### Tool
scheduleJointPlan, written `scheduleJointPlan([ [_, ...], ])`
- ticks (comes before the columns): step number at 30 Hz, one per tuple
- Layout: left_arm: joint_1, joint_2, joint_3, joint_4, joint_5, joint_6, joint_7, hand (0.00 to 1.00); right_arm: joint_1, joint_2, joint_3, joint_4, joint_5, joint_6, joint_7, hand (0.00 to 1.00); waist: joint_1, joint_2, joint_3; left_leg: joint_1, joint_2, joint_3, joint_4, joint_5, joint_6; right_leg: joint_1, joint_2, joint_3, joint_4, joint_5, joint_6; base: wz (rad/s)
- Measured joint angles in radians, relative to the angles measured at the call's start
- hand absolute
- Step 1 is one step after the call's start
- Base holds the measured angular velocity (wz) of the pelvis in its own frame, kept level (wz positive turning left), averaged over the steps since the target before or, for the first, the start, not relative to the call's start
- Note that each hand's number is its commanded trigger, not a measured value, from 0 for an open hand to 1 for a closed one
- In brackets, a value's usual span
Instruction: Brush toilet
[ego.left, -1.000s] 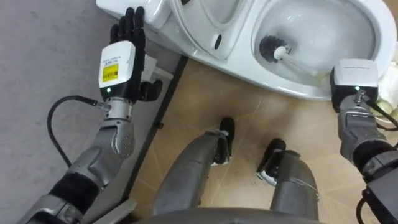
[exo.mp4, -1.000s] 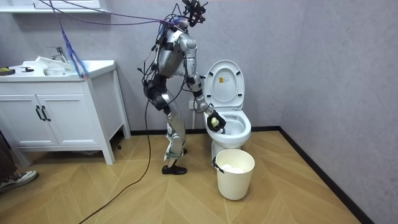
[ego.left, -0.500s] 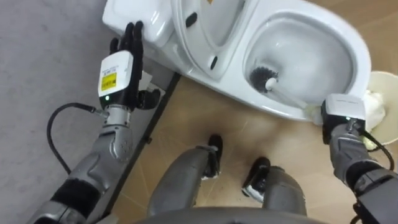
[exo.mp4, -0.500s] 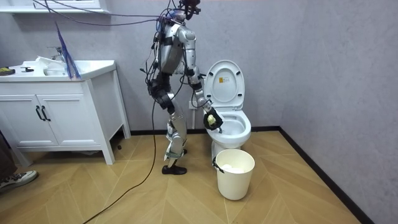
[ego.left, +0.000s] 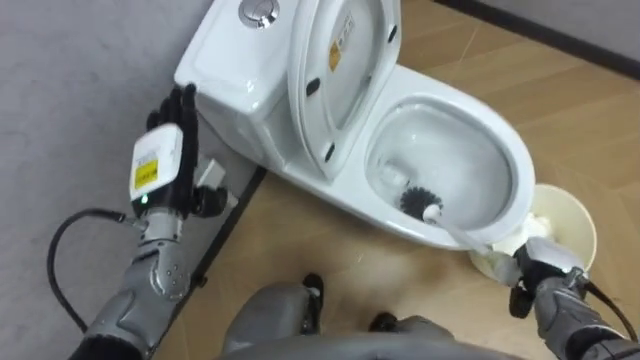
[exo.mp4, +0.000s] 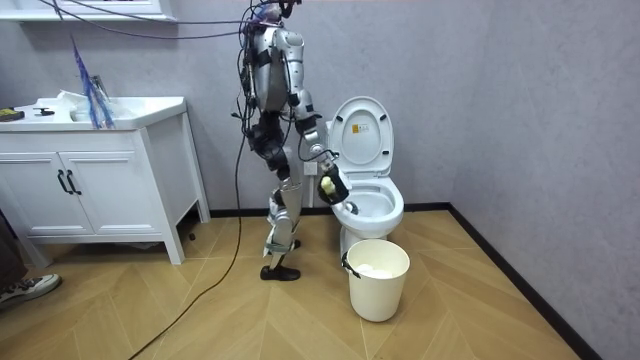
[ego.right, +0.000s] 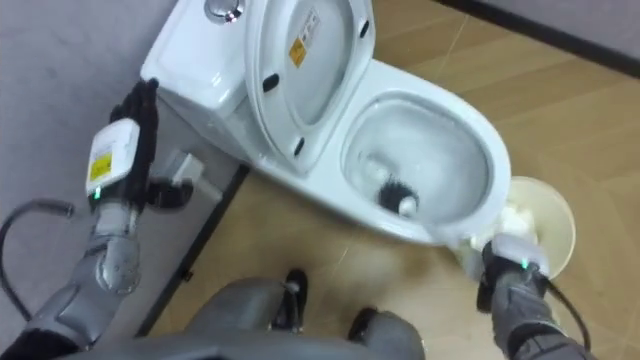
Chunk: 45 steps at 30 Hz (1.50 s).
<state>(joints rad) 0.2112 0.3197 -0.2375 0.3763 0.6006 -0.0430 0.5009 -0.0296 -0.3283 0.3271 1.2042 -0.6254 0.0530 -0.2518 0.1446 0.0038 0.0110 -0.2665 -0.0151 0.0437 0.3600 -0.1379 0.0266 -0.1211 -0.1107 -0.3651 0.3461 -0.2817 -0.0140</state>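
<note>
Scrubbing is the step in hand. The toilet brush (ego.left: 418, 203) has its dark head low in the bowl of the toilet (ego.left: 505, 160) at mid-frame. Its pale handle slants over the near rim to the right hand (ego.left: 545, 262) at lower right, which looks clamped on the handle's end. The left hand (ego.left: 165, 165) stands at the left beside the cistern (ego.left: 225, 85), fingers straight, holding nothing. The lid (ego.left: 345, 70) is up. Next, I judge, the head should sweep round the bowl wall, the handle kept clear of the pale bucket (ego.left: 572, 215) just beside the rim.
</note>
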Motion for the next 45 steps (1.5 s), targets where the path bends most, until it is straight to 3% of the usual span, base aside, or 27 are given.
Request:
scheduleJointPlan([
  [3,0.093,-0.004,0.042,0.001,0.001,0.003,-0.007,0.0,0.072,0.013,-0.05,-0.05,-0.008,0.0,0.014,1.0,-0.009,-0.011,-0.0071,0.059,-0.001,-0.002,-0.025,-0.003,-0.004,0.061,0.007,0.006,-0.038,0.005,0.002,-0.1],
  [6,0.153,-0.025,0.081,0.026,0.0,0.015,-0.008,0.0,0.134,0.015,-0.079,-0.084,-0.012,0.004,0.019,1.0,-0.01,-0.013,-0.0074,0.113,0.0,-0.002,-0.05,-0.006,-0.008,0.112,0.012,0.006,-0.065,0.007,0.002,-0.03],
  [9,0.184,-0.047,0.098,0.053,-0.033,0.037,-0.013,0.0,0.166,0.024,-0.109,-0.096,-0.004,0.013,0.026,1.0,-0.014,-0.014,-0.0073,0.143,0.001,-0.013,-0.056,-0.01,-0.015,0.146,0.019,0.006,-0.078,0.007,0.002,0.0],
  [16,0.235,-0.079,0.136,0.173,-0.098,0.04,-0.013,0.0,0.203,0.051,-0.171,-0.162,0.051,0.011,0.015,1.0,-0.027,-0.014,-0.0061,0.205,0.003,-0.007,-0.081,-0.013,-0.018,0.188,0.028,0.035,-0.09,0.007,-0.005,-0.13],
  [22,0.223,-0.113,0.17,0.313,-0.119,0.037,-0.047,0.0,0.23,0.083,-0.264,-0.199,0.086,-0.014,-0.026,1.0,-0.038,-0.017,-0.0064,0.243,0.006,0.01,-0.121,-0.018,-0.027,0.196,0.034,0.064,-0.091,0.007,-0.004,-0.13],
  [27,0.201,-0.129,0.237,0.445,-0.199,0.037,-0.083,0.0,0.23,0.1,-0.32,-0.226,0.167,-0.06,-0.093,1.0,-0.075,-0.026,-0.0059,0.292,0.008,0.036,-0.158,-0.021,-0.029,0.221,0.039,0.099,-0.11,0.01,0.001,-0.2],
  [34,0.147,-0.149,0.273,0.506,-0.218,0.037,-0.102,0.0,0.251,0.124,-0.352,-0.28,0.167,-0.111,-0.184,1.0,-0.112,-0.016,-0.0081,0.297,0.018,0.083,-0.164,-0.029,-0.028,0.221,0.051,0.137,-0.146,0.031,0.002,-0.19],
  [39,0.092,-0.155,0.275,0.526,-0.219,0.037,-0.127,0.0,0.261,0.136,-0.356,-0.283,0.173,-0.129,-0.249,1.0,-0.115,-0.009,-0.0085,0.331,0.025,0.15,-0.179,-0.03,-0.028,0.219,0.056,0.202,-0.145,0.034,0.0,-0.39],
  [43,0.051,-0.158,0.28,0.531,-0.223,0.034,-0.147,0.0,0.273,0.148,-0.37,-0.281,0.204,-0.142,-0.292,1.0,-0.123,-0.008,-0.0096,0.332,0.027,0.163,-0.179,-0.03,-0.028,0.209,0.061,0.229,-0.146,0.038,-0.001,-0.23],
  [45,0.036,-0.171,0.31,0.544,-0.224,0.02,-0.148,0.0,0.277,0.168,-0.403,-0.279,0.212,-0.148,-0.314,1.0,-0.145,-0.007,-0.0113,0.334,0.025,0.164,-0.183,-0.03,-0.028,0.21,0.061,0.229,-0.144,0.039,0.0,-0.05],
])
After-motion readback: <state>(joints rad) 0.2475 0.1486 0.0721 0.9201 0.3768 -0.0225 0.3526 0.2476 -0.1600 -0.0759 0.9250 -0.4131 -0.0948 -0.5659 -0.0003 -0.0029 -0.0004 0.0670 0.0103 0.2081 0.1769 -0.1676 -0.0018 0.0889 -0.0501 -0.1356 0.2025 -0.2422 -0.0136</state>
